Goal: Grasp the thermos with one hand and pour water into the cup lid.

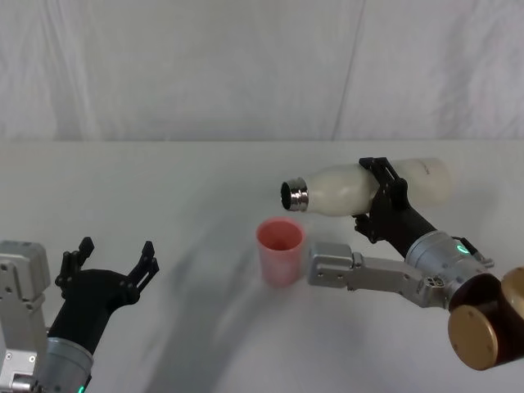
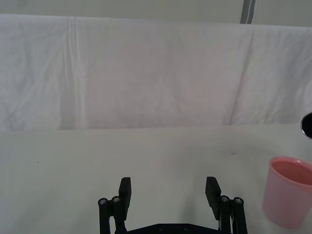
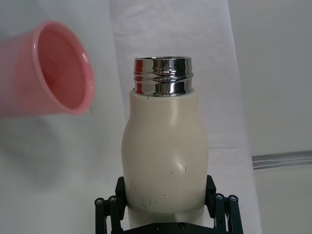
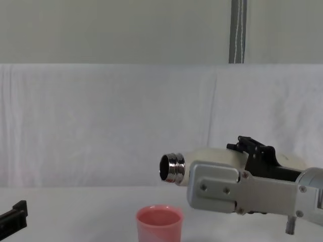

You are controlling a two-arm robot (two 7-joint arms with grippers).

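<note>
The cream-white thermos (image 1: 360,187) lies nearly horizontal in the air, its steel neck (image 1: 295,196) pointing left, just above and right of the pink cup lid (image 1: 280,250). My right gripper (image 1: 383,190) is shut on the thermos around its middle. In the right wrist view the thermos (image 3: 165,156) sits between the black fingers, with the cup lid (image 3: 46,70) off to one side of the neck. The chest view shows the neck (image 4: 171,168) above the cup lid (image 4: 159,223). My left gripper (image 1: 115,260) rests open at the near left, holding nothing.
A white cloth hangs as a backdrop behind the bare white table. In the left wrist view the cup lid (image 2: 287,197) stands to one side of the open fingers (image 2: 125,191). A brass-coloured joint (image 1: 483,327) of my right arm sits at the near right.
</note>
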